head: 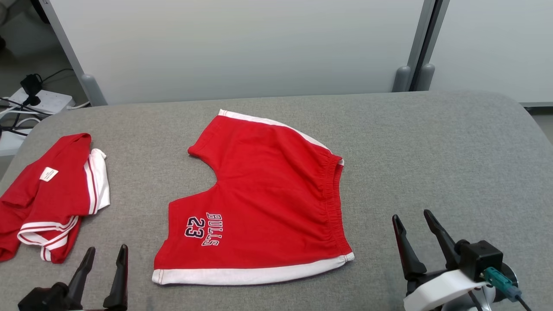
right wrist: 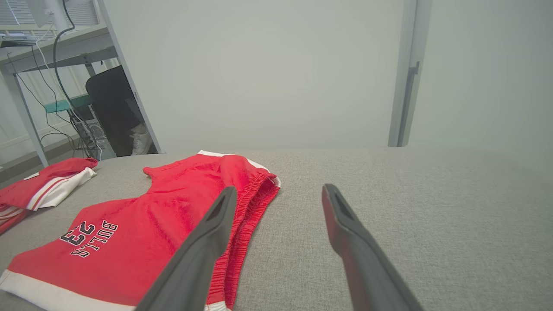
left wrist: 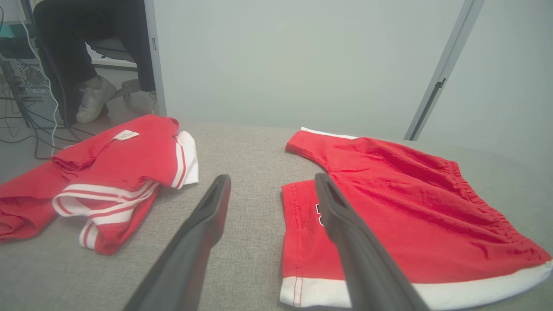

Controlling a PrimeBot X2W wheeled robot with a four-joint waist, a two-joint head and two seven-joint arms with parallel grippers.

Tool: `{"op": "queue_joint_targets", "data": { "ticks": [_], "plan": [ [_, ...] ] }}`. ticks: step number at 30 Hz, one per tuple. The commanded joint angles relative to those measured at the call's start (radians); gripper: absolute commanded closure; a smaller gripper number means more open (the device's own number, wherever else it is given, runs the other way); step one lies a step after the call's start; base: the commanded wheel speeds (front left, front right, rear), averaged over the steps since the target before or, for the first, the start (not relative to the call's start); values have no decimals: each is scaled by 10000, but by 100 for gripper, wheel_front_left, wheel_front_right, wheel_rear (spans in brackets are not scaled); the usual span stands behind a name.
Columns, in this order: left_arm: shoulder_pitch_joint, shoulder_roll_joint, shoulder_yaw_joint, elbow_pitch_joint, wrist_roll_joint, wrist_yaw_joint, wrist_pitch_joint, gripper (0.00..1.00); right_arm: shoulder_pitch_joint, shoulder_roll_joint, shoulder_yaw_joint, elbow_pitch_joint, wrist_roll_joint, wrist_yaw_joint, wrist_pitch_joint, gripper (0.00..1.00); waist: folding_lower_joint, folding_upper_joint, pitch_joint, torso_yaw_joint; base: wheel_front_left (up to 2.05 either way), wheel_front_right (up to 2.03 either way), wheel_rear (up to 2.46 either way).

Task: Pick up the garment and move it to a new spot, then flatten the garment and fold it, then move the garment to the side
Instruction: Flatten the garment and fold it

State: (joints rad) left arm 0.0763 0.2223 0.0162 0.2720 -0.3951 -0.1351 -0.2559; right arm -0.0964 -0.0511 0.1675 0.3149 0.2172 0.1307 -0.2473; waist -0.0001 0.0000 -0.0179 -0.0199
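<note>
The red shorts [head: 268,194] lie flat and unfolded on the grey desk [head: 432,151]; the left hand [head: 108,248] stands off their printed leg corner and the right hand [head: 411,215] off their waistband corner, both with fingers spread and holding nothing. Judged risk: a pinch that catches only the top layer, or the gathered elastic alone, would let the lower layer lag and crease the fold. A second red-and-white garment [head: 56,190], bunched to the left of the shorts, could be snagged if the left hand swings wide.
</note>
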Motion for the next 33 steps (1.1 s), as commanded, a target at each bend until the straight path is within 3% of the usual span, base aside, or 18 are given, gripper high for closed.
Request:
{"op": "queue_joint_targets", "data": {
  "ticks": [1, 19, 33],
  "plan": [
    [-130, 78, 432, -238, 169, 44, -59, 0, -64, 7, 207, -276, -104, 0, -143, 0, 1, 0, -49, 23, 0, 0, 0],
    [78, -113, 484, -72, 340, 44, -59, 0, 107, 8, 406, -58, -277, 0, -144, 0, 1, 0, 81, 74, 0, 0, 0],
    [-252, 506, -712, -206, -412, 44, -59, 0, -939, 8, 1936, 1826, 142, 0, -140, 0, 1, 0, 1088, 607, 0, 0, 0]
  ]
}}
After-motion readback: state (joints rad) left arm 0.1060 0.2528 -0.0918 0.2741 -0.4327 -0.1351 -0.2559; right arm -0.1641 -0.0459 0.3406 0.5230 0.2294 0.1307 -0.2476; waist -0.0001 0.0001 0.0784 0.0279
